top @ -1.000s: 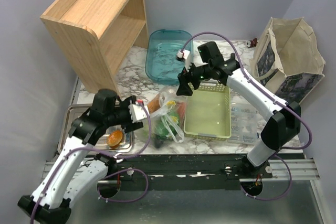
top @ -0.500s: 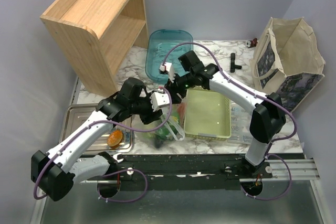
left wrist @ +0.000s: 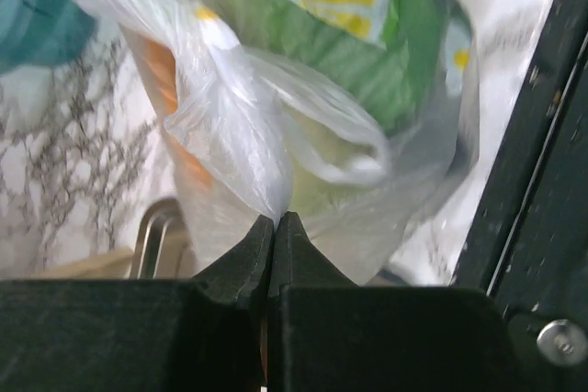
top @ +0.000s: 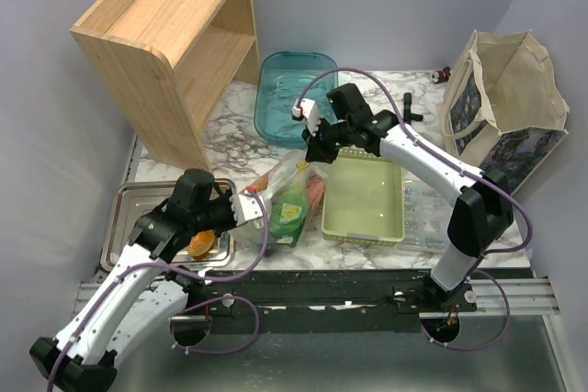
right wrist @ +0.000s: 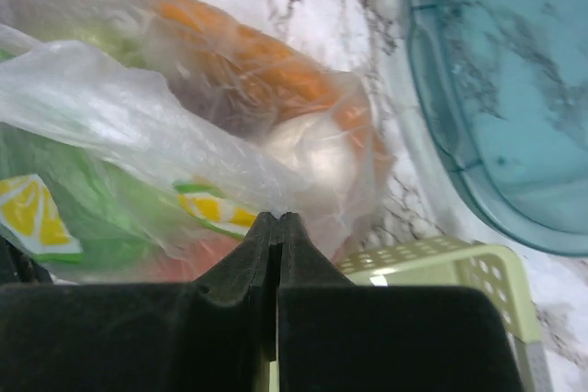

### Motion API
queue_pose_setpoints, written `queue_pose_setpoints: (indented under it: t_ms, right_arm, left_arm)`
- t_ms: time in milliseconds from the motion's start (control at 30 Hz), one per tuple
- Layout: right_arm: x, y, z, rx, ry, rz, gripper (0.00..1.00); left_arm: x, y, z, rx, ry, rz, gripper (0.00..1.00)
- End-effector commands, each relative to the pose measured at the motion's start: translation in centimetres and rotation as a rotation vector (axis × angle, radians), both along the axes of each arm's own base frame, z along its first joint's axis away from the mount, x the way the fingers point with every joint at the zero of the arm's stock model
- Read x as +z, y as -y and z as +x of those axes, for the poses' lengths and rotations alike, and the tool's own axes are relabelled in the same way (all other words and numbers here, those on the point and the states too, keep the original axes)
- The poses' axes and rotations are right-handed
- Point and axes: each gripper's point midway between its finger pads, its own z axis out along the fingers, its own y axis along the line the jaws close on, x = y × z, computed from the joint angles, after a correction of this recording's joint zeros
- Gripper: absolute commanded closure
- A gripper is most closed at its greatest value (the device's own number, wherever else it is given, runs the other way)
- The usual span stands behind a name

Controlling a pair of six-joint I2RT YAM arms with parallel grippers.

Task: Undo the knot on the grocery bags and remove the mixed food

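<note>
Grocery bag (top: 292, 192) between tray (top: 122, 216) and basket (top: 367, 199)

The left arm (top: 138, 268) rose from its base at the near left corner and bent forward and to the right, its wrist low over the table's near edge. The left gripper (top: 248, 207) pointed right, and its two black fingers (left wrist: 234, 268) were pressed together with no gap, pinching a fold of the grocery bag (top: 289, 195) at their tips. The right arm (top: 432, 158) stood up from its base at the near right, folded sharply at the elbow, and stretched its white forearm away and to the left. The right gripper (top: 312, 149) pointed down and left, its fingers (right wrist: 239, 273) likewise closed tight on the bag's thin film.
</note>
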Motion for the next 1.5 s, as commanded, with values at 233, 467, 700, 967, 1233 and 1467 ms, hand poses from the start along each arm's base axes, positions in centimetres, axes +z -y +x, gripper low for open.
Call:
queue_pose_setpoints:
  t_ms: [233, 467, 700, 967, 1233, 1467]
  right_arm:
    - [2.1, 4.9, 3.3, -0.138, 0.105, -0.015, 0.99]
    - [6.6, -0.5, 0.2, 0.024, -0.012, 0.137, 0.25]
    - [6.9, -0.8, -1.3, 0.091, 0.078, 0.124, 0.12]
    - [7.9, 3.9, -4.1, 0.22, 0.312, 0.006, 0.12]
    - [4.5, 3.8, -4.3, 0.34, 0.548, -0.011, 0.0]
    - [4.4, -0.8, -3.5, 0.359, 0.733, 0.072, 0.0]
  left_arm:
    - [-8.0, -7.2, -3.9, -0.027, 0.148, 0.277, 1.0]
    - [-3.6, -4.7, -3.0, -0.031, 0.207, 0.119, 0.96]
    - [-0.4, -2.8, -2.3, 0.026, 0.11, 0.014, 0.94]
    - [-1.7, -3.0, -4.2, -0.06, 0.058, 0.056, 0.9]
    - [-4.2, -4.0, -5.1, -0.186, 0.116, 0.16, 0.88]
    - [-4.2, -3.8, -4.8, -0.263, 0.177, 0.189, 0.84]
